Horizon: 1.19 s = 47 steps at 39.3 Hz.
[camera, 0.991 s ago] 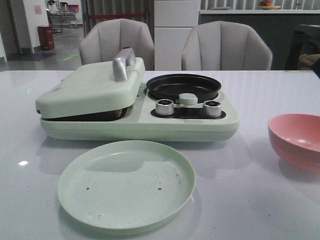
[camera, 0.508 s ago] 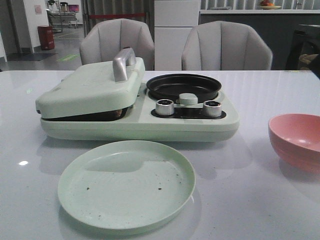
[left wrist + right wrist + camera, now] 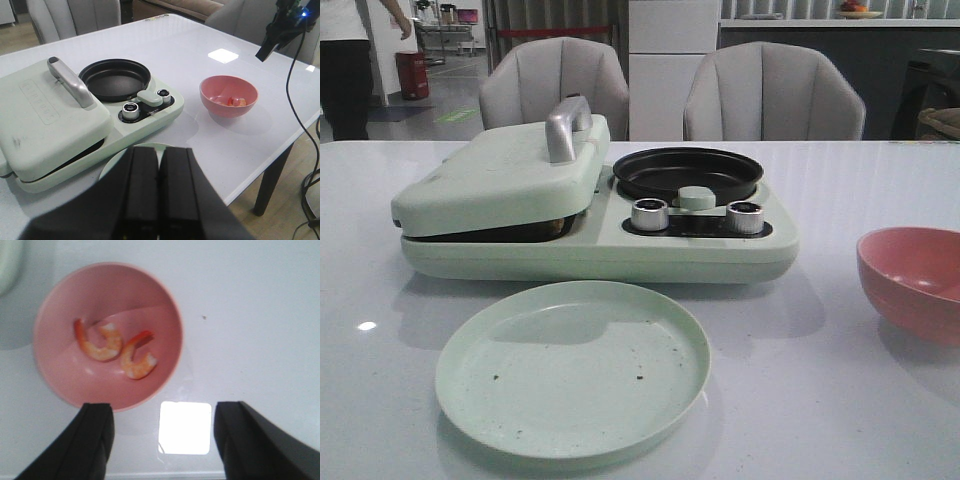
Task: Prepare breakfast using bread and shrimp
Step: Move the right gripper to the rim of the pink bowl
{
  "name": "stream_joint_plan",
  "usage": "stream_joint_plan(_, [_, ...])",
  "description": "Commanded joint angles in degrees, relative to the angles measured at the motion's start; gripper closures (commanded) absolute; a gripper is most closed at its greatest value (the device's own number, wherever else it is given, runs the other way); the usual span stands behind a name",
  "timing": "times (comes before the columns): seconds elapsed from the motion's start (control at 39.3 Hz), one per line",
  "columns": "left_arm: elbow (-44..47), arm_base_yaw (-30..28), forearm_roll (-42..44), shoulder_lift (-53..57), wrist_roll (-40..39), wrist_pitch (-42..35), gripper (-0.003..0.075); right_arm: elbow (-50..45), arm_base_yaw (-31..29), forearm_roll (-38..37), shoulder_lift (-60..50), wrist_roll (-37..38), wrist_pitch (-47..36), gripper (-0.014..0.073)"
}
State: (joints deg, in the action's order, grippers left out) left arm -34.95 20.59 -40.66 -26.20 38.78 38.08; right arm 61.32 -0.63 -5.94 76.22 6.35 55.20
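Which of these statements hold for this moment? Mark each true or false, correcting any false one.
1. Two shrimp lie in the pink bowl. True.
2. The right gripper is shut on a shrimp. False: it is open above the bowl, holding nothing.
3. The green plate holds a slice of bread. False: it carries only crumbs; no bread shows.
4. The black pan on the green cooker is empty. True.
5. The left gripper is shut. True.
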Motion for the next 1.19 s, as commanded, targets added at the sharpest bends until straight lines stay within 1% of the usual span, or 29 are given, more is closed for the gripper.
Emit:
stream_joint_plan(0.0, [-1.4, 0.3, -2.5, -0.2, 0.1, -4.1, 0.0620, 2.8, -3.8, 0.8, 2.1, -0.8, -2.1, 0.0057])
stream_joint_plan(0.46, [-1.4, 0.3, -2.5, -0.2, 0.1, -4.1, 0.0620, 3.2, -4.4, 1.5, 14.6, -1.9, -11.1, 0.0057])
stream_joint_plan(0.58, [-1.4, 0.3, -2.5, -0.2, 0.1, -4.1, 0.0620, 3.2, -4.4, 1.6, 18.0, -1.8, -15.1, 0.0057])
stream_joint_plan(0.81, [-1.4, 0.3, -2.5, -0.2, 0.1, -4.1, 0.0620, 3.2, -4.4, 1.6, 21.0, -1.8, -15.9, 0.0066])
stream_joint_plan(0.89, [-1.4, 0.3, -2.5, -0.2, 0.1, -4.1, 0.0620, 3.2, -4.4, 1.6, 21.5, -2.1, -15.1, 0.0121])
stream_joint_plan(1.04, [-1.4, 0.3, -2.5, -0.2, 0.1, -4.1, 0.0620, 3.2, -4.4, 1.6, 21.6, -2.5, -13.5, 0.0298])
stream_joint_plan(1.17, [-1.4, 0.3, -2.5, -0.2, 0.1, -4.1, 0.0620, 3.2, -4.4, 1.6, 21.6, -2.5, -12.9, 0.0395])
